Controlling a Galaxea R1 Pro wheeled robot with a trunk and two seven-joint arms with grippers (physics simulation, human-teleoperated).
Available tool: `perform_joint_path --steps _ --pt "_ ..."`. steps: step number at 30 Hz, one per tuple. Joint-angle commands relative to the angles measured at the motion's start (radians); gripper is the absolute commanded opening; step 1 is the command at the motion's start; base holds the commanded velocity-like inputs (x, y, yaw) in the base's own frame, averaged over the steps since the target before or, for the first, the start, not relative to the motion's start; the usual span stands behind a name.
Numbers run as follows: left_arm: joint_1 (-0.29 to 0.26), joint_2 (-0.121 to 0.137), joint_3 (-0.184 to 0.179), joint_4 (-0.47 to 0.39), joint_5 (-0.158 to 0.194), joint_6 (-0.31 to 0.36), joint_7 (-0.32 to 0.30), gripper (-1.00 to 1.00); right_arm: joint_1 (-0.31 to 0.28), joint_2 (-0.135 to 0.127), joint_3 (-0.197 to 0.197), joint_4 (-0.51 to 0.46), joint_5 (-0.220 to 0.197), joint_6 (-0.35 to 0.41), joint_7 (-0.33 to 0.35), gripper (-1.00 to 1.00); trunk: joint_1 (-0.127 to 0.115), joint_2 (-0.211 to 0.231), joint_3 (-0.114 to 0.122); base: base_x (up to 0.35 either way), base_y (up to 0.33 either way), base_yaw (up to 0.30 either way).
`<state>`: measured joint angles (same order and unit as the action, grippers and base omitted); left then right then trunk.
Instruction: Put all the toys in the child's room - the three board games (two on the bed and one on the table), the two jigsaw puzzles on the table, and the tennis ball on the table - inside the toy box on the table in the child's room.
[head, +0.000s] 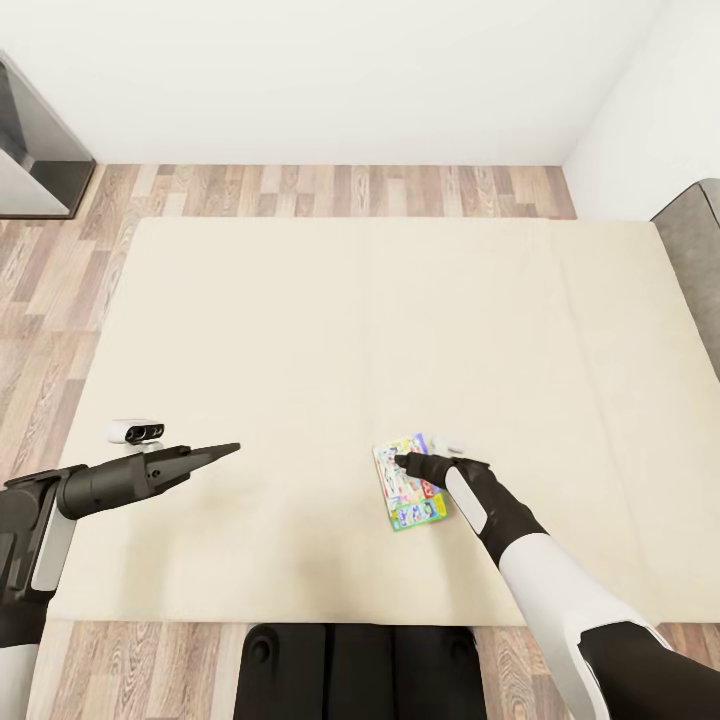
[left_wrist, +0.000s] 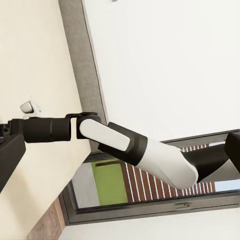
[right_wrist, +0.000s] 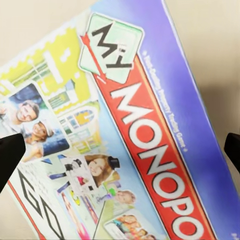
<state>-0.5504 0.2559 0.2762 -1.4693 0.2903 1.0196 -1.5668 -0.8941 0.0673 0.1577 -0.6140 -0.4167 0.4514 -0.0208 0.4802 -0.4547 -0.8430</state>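
Step in hand: fetching Monopoly box (head: 409, 481) off bed (head: 300, 330); right gripper (head: 402, 461) spread wide above it, not yet holding; left gripper (head: 228, 450) idle, wide open; next: descend, straddle the box's edges, close.

wood-plank floor (head: 300, 190), white wall (head: 330, 70), dark-framed window (head: 35, 150) at the far left
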Motion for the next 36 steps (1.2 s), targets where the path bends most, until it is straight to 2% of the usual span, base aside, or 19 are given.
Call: perform_joint_path --steps 1,9,13,20,27,36 --pt "0.000 0.000 0.000 0.000 -0.001 0.011 -0.004 1.00 0.000 -0.001 0.002 -0.001 -0.004 0.005 -0.002 1.00 0.000 -0.001 -0.001 0.000 0.000 0.000" --pt "0.000 -0.013 0.000 0.000 -0.002 0.010 -0.004 1.00 0.000 0.000 0.002 -0.001 -0.006 0.019 0.001 1.00 0.000 -0.001 -0.001 0.000 0.000 0.000" --pt "0.000 -0.015 0.000 0.000 -0.002 0.010 -0.004 1.00 0.000 0.000 0.001 -0.001 -0.006 0.056 0.002 1.00 0.000 -0.001 -0.001 0.000 0.000 0.000" --pt "0.000 -0.015 0.000 0.000 -0.002 0.010 -0.004 1.00 0.000 0.002 0.000 -0.001 -0.007 0.070 0.006 1.00 0.000 -0.001 -0.001 0.000 0.000 0.000" --pt "0.000 -0.015 0.000 0.000 -0.002 0.010 -0.004 1.00 0.000 0.021 0.000 -0.001 -0.007 0.072 0.012 1.00 0.000 -0.001 -0.001 0.000 0.000 0.000" --pt "0.000 -0.015 0.000 0.000 -0.002 0.010 -0.004 1.00 0.000 0.025 0.000 -0.001 -0.008 0.072 0.014 1.00 0.000 -0.001 -0.001 0.000 0.000 0.000"
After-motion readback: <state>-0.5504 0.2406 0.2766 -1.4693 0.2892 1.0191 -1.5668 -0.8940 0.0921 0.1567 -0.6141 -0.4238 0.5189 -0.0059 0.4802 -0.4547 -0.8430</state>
